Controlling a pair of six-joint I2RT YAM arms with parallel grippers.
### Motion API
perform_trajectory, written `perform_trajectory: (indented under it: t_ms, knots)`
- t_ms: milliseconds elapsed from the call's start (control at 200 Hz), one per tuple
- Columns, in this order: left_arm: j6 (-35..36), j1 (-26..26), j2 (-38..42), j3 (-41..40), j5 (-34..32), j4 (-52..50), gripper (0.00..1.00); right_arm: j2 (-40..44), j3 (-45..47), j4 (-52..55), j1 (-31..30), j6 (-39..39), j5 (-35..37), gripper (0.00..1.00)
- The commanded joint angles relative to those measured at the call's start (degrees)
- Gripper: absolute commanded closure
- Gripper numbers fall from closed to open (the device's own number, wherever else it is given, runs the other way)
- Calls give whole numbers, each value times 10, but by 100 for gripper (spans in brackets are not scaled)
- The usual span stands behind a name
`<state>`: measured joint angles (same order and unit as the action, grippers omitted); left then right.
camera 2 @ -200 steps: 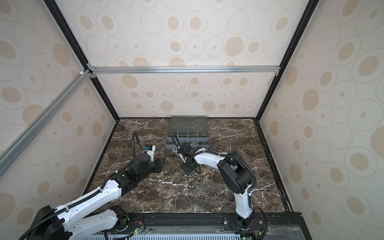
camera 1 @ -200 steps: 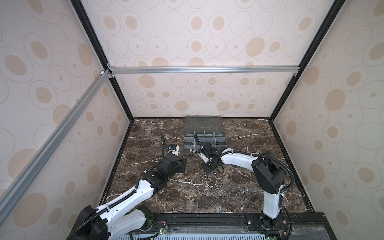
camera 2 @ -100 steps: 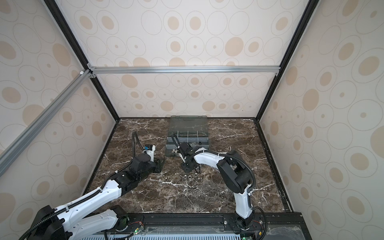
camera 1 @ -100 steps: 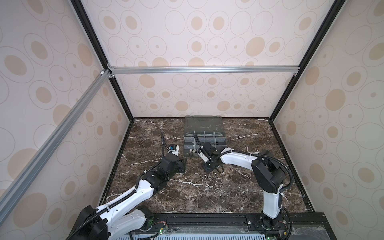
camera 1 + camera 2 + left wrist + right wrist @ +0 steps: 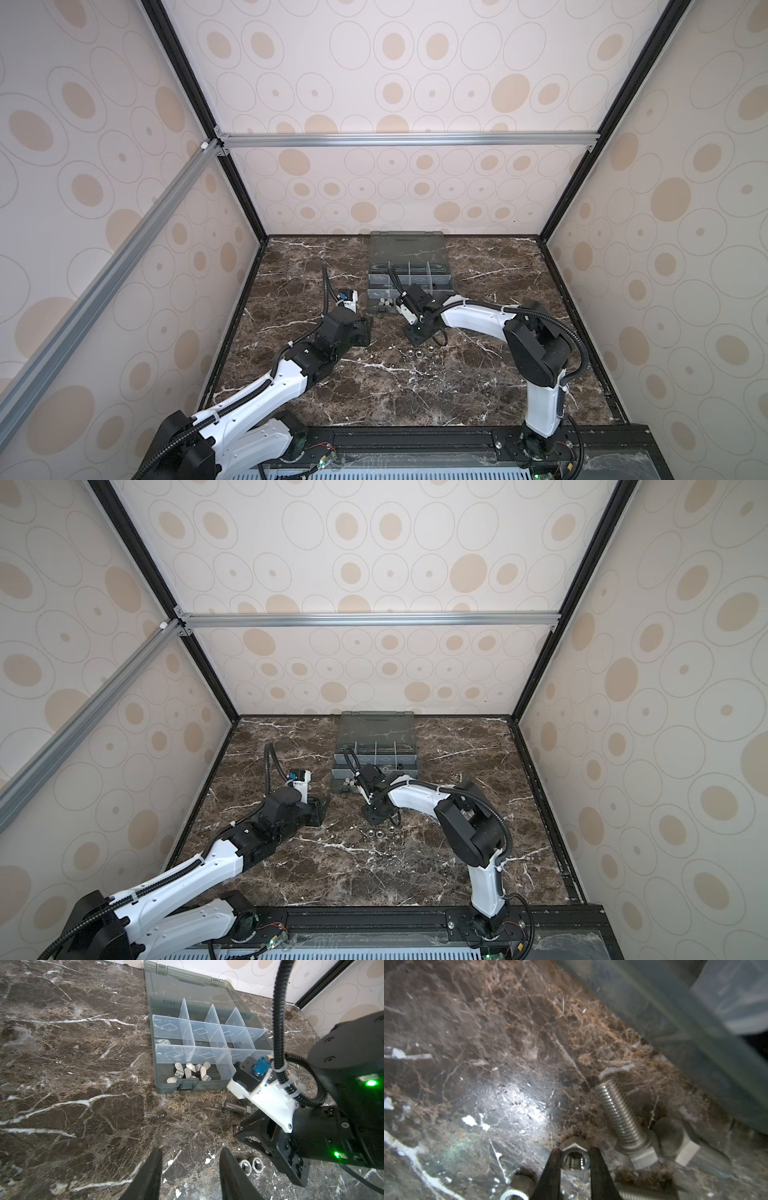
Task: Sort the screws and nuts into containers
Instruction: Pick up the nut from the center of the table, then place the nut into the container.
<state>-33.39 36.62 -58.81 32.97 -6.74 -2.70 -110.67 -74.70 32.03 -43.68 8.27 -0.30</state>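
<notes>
We are reading the table as a clock in a top view, with 12 at the back wall. The right gripper [image 5: 575, 1150] is holding narrow on a silver hex nut [image 5: 575, 1161]. Its black fingertips [image 5: 553, 1165] are bearing on opposite flats. The bore is facing up along the fingers, so the nut is offering no long axis to line up. We cannot tell whether it is clear of the marble table [image 5: 488, 1095].

A silver screw [image 5: 620, 1118] is lying just beside the grip, with its head nearest the fingers and its shank pointing toward the box wall. We are judging that a straight lift is needed so as not to drag it.

The organiser box [image 5: 407, 247] is lying at about 12 o'clock from this gripper, lid open. Its compartments [image 5: 199, 1032] are showing mostly bare, with wing nuts [image 5: 189, 1073] in the near corner one at roughly 11 o'clock. The right arm is plainly the nearer, its wrist hanging by the box's near edge.

The left gripper [image 5: 190, 1150] is waiting at 9 o'clock, fingers moderately apart with nothing between them. Two loose nuts [image 5: 245, 1165] are lying just beside the right one.
</notes>
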Motion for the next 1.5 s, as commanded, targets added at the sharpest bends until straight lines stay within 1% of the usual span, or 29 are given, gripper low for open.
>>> perform_trajectory:
  t_ms: [0, 210, 360, 575, 950, 1120, 1385, 1495]
  knots:
    - [-9, -5, 10, -1, -5, -3, 55, 37, -26, 17, 9, 1, -5, 80]
    - [-13, -4, 10, -1, 5, 4, 54, 64, -68, 37, 34, 1, -3, 80]
    - [-15, -5, 9, -6, 9, 9, 54, 60, -104, 34, 61, 11, 1, 81]
    - [-13, -4, 5, 2, 10, 10, 55, 0, -189, 47, 99, 39, 9, 81]
    - [-27, -5, 30, -17, 10, 8, 55, -119, -318, 85, 130, 74, 22, 81]
    - [-31, -4, 40, -25, 13, 7, 55, -143, -336, 95, 133, 85, 25, 81]
    - [-37, -5, 45, -32, 19, 11, 55, -152, -339, 95, 140, 94, 26, 80]
    - [-38, -5, 44, -33, 19, 13, 55, -156, -342, 95, 143, 95, 20, 78]
